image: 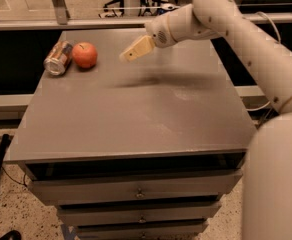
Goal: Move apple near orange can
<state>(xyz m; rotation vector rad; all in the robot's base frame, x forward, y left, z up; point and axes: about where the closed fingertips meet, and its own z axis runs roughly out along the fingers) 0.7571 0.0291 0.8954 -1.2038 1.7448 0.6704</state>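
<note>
This looks like a lab to me: grey drawer cabinet [136, 188] beneath my gripper [129, 55], speckled floor [21, 209] below, metal rails [57, 3] behind it.

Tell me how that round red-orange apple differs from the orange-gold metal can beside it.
The round red-orange apple sits stem dimple up; the orange-gold metal can lies on its side. The apple is a matte ball; the can is a shiny cylinder. Both rest at the grey table's far left corner; the gripper hovers to their right.
</note>
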